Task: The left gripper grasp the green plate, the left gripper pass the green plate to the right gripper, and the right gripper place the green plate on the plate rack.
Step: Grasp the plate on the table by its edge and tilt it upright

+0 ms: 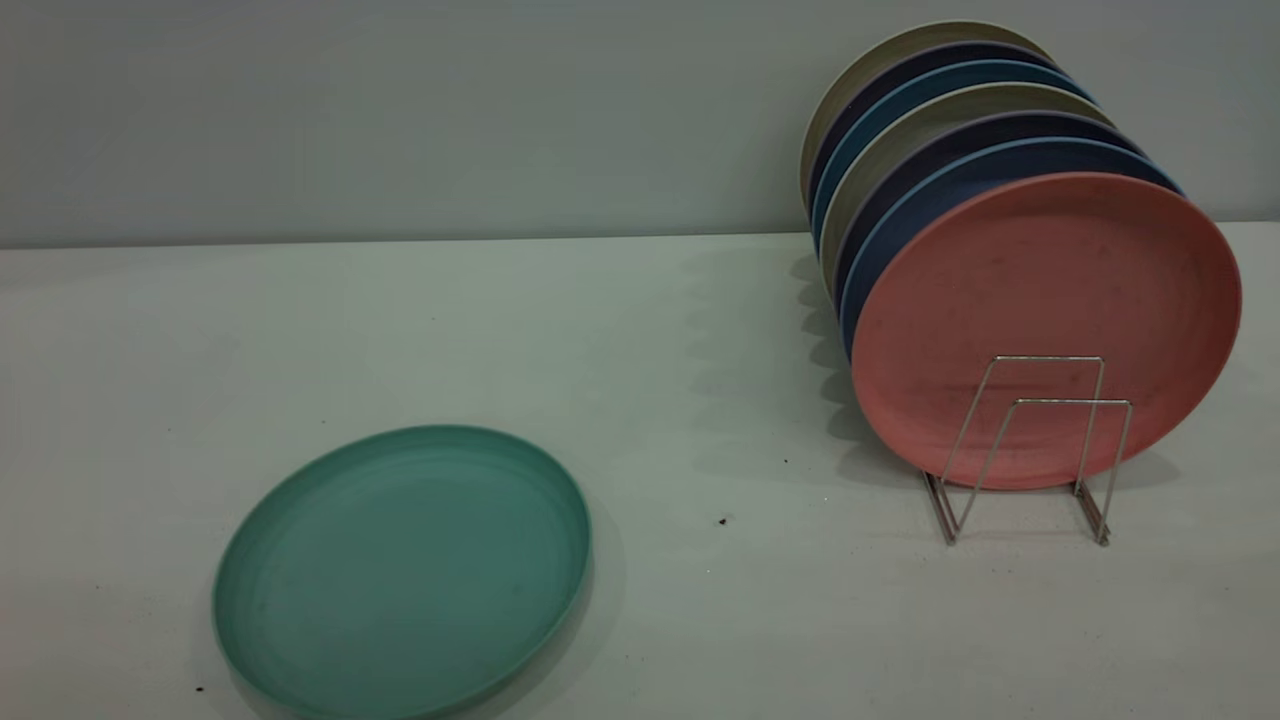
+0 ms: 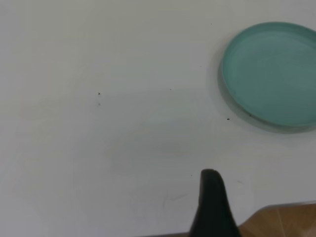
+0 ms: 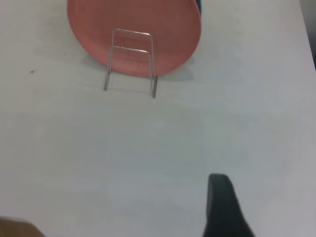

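Green plate [image 1: 402, 570] lying flat on the white table [image 1: 640, 330], well apart from the plate rack [image 1: 1035, 445], so best to bring the left gripper [image 2: 213, 205] in low at its rim; finger spread of either gripper impossible to tell.

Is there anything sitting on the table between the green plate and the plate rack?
Nothing visible. The green plate lies flat on the table, and the stretch between it and the plate rack shows only tiny dark specks. The rack's two front wire loops stand free in front of the pink plate.
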Tool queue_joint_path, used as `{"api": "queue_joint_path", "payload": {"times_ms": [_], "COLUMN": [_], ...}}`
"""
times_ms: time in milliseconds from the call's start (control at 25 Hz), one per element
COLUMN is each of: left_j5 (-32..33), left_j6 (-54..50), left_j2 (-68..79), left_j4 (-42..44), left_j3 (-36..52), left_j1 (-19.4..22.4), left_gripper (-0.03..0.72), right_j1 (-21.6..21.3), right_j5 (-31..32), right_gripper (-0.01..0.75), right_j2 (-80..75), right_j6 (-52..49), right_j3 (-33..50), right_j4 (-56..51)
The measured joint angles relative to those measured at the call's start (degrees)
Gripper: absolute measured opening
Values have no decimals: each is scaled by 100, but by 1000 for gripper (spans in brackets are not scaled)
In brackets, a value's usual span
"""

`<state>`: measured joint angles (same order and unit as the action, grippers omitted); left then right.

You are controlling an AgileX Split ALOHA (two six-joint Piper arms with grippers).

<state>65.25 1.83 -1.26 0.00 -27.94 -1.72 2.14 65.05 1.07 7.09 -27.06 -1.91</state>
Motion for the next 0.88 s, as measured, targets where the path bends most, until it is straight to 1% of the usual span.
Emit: {"api": "queue_joint_path", "payload": {"times_ms": [640,880], "left_j5": [-5,-255], "left_j6": [0,-230], "left_j2": [0,268], "left_j4": [0,64], "left_j3": [0,-202], "left_j1": [0,0], "left_gripper": [563,563], "right_j1": [0,0], "right_j5": [0,-13], "right_gripper": [458,458], "right_j2": [0,-258], "right_j6": [0,16], "right_j3": [0,-189], "right_j4": [0,-189]}}
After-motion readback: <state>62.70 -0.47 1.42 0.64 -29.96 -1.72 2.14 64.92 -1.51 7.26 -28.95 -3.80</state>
